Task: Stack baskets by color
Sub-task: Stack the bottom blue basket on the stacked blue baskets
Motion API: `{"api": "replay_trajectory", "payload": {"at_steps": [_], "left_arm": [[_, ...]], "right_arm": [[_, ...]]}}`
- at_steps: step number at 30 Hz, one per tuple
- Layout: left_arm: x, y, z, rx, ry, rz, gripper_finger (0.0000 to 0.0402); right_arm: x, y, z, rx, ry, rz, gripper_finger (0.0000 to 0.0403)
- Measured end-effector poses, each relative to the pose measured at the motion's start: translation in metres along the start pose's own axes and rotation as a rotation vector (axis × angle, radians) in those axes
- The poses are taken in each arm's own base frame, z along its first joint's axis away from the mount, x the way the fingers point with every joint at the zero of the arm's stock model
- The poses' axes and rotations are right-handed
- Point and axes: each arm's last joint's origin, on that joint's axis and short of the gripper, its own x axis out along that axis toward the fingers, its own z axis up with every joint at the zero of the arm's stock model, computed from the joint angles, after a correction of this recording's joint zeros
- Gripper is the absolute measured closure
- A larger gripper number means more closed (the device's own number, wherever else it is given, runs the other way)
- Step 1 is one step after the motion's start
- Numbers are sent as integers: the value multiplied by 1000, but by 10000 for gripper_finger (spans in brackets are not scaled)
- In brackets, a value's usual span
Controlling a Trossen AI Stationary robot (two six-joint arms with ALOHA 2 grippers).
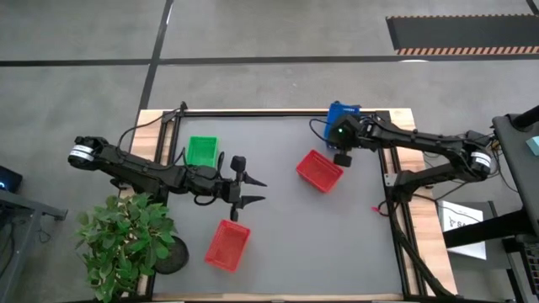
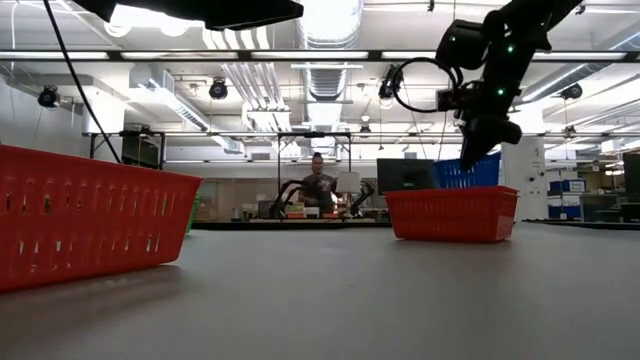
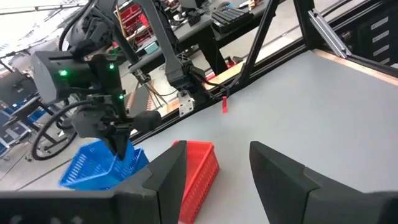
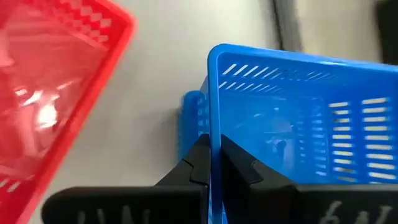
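A blue basket (image 4: 298,118) is at the table's far edge (image 1: 343,111), with my right gripper (image 4: 211,163) shut on it; more blue plastic (image 4: 191,118) shows just behind it. One red basket (image 1: 320,171) rests on its base mid-table, just near of the blue one. A second red basket (image 1: 227,244) sits near the front left, and a green basket (image 1: 202,151) at the far left. My left gripper (image 1: 254,191) hovers open between the green basket and the front red one, holding nothing. My right gripper pinches the blue basket's wall at its top rim (image 4: 214,134), one finger inside the basket and one outside. The fingers come from above, slanting down. The basket looks tilted in the left wrist view (image 3: 102,165); the red basket and my left gripper hide its underside.
A potted plant (image 1: 126,236) stands at the table's near left corner. Black frame rails (image 1: 392,194) run along the table's left and right sides. Beyond the far edge a person (image 2: 318,185) sits in the room.
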Motion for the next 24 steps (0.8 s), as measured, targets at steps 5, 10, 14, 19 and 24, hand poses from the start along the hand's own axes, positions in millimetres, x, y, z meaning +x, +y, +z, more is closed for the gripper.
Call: {"api": "replay_trajectory", "payload": {"at_steps": [5, 10, 14, 19, 24], "left_arm": [[0, 0, 0, 0, 1, 0, 242], [0, 0, 0, 0, 2, 0, 242], [0, 0, 0, 0, 2, 1, 242], [0, 0, -1, 0, 4, 1, 242], [0, 0, -1, 0, 4, 1, 242]], "right_arm": [[5, -17, -9, 49, -17, 75, 394], [8, -32, -16, 115, -30, 76, 394], [9, -36, -18, 131, -79, 152, 384], [9, -37, -19, 156, -72, 139, 351], [9, -38, -20, 173, -46, 98, 313]]}}
